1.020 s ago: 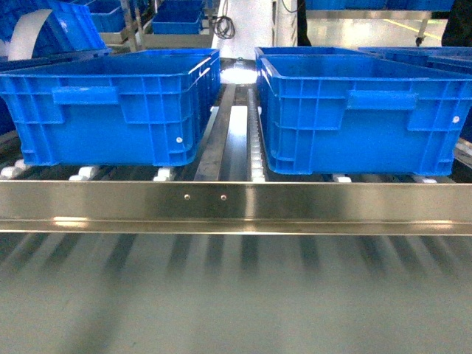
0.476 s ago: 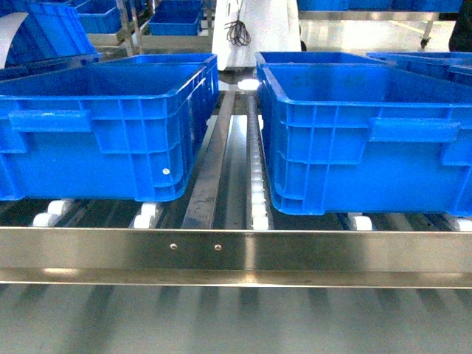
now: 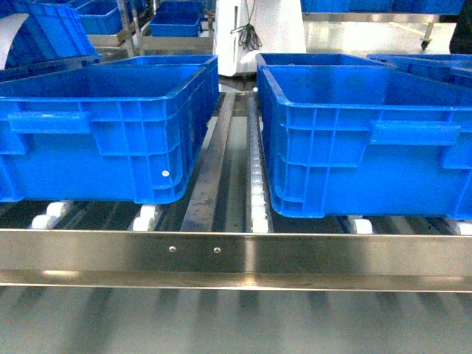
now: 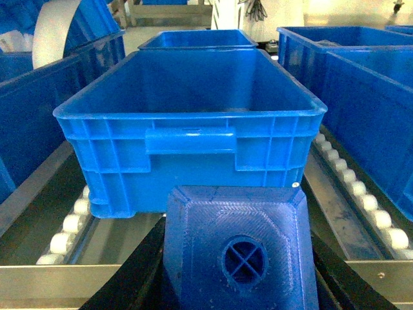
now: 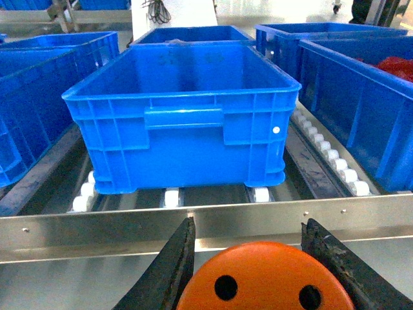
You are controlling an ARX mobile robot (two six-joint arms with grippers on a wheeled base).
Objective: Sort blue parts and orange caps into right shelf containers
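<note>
The crates (image 3: 103,125) ahead of me are glossy moulded plastic, ribbed on the sides and smooth along the rims. The shelf's front rail (image 3: 236,254) is brushed metal with a soft sheen, and the rollers (image 3: 257,188) behind it look like smooth white plastic. The blue part (image 4: 239,248) shows fine printed ridges, matt. The orange cap (image 5: 264,281) is smooth, slightly satin plastic.
</note>
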